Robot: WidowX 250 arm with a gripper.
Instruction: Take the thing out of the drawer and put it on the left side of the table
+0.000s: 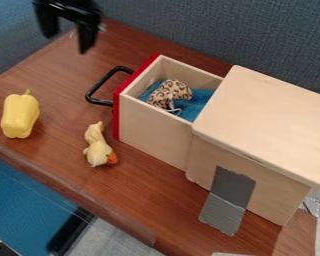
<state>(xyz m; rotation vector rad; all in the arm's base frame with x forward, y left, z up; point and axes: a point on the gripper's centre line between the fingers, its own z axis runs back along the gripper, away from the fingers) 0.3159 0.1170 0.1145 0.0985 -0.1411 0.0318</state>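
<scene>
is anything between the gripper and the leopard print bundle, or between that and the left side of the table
The red front and black handle of the open drawer stand between the gripper and leopard-print bundle. Nothing visible covers it. Going left, that front must be cleared; the toy duck and yellow bell pepper lie beyond.

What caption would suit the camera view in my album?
Black two-finger gripper above a brown wooden table, with an open, red-fronted wooden drawer holding a leopard-spotted cloth bundle.
</scene>
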